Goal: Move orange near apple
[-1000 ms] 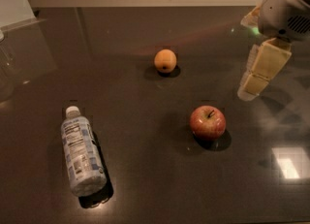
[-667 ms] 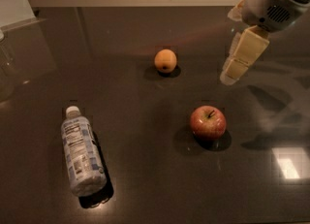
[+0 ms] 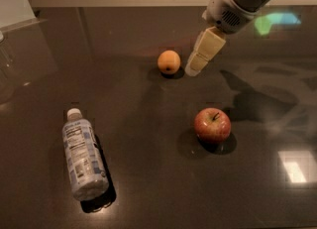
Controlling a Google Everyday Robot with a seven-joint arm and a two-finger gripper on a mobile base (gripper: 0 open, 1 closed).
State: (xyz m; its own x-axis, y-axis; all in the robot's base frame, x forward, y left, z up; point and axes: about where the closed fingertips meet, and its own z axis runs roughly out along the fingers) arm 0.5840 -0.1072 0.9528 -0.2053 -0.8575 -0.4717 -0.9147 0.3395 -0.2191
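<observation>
The orange point(image 3: 169, 62) is a small pale-orange fruit resting on the dark table point(image 3: 148, 139), towards the back middle. The red apple point(image 3: 212, 125) with a short stem sits nearer the front, to the right of the orange and well apart from it. My gripper point(image 3: 194, 68) hangs from the arm at the upper right, its cream-coloured fingers pointing down-left, tips just right of the orange and well above the table. It holds nothing.
A clear plastic water bottle point(image 3: 82, 156) with a white cap lies on its side at the front left. A clear glass object point(image 3: 5, 64) stands at the left edge. A pale wall runs along the table's back edge.
The arm has swung left and towards the back, carrying the gripper from above right of the apple to just right of the orange. The orange, apple and bottle have not moved.
</observation>
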